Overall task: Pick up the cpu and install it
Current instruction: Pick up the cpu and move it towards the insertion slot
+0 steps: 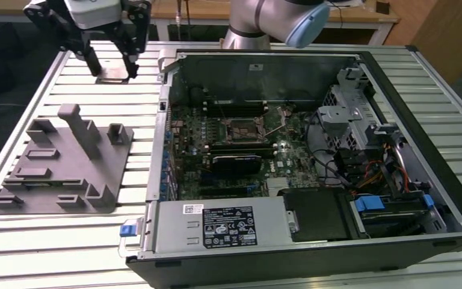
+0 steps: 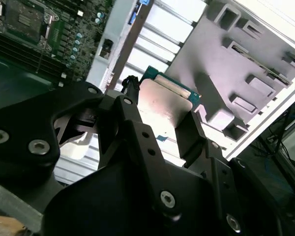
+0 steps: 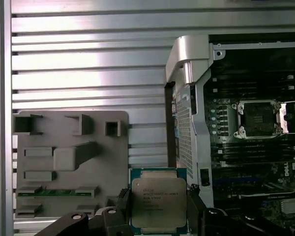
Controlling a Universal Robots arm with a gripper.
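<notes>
A slatted aluminium counter point(image 1: 55, 235) carries everything here: a gray holder block point(image 1: 62, 162) toward the exterior view's left and an open computer case point(image 1: 255, 72) toward its right.

Nearest the wrist cameras, the hand point(image 3: 159, 204) has the cpu point(image 3: 159, 199) clamped between its two black fingers point(image 3: 122, 202). The fingers are closed only as far as the chip's width, one pressing on each opposite edge. The chip's silvery metal top faces the first wrist view, with its green rim showing around the plate. In the second wrist view the hand point(image 2: 162, 118) shows the same hold from the other side, and the cpu point(image 2: 162, 103) sits at the fingertips with the counter's slats behind it.

Past the chip in the first wrist view lies the holder block point(image 3: 71, 162), and farther off to one side stands the case with the metal-framed socket point(image 3: 258, 118) on its motherboard.

In the exterior view the hand point(image 1: 112, 69) hangs over the counter's far corner, beyond the holder block. It is outside the case wall and well apart from the socket point(image 1: 243, 127).
</notes>
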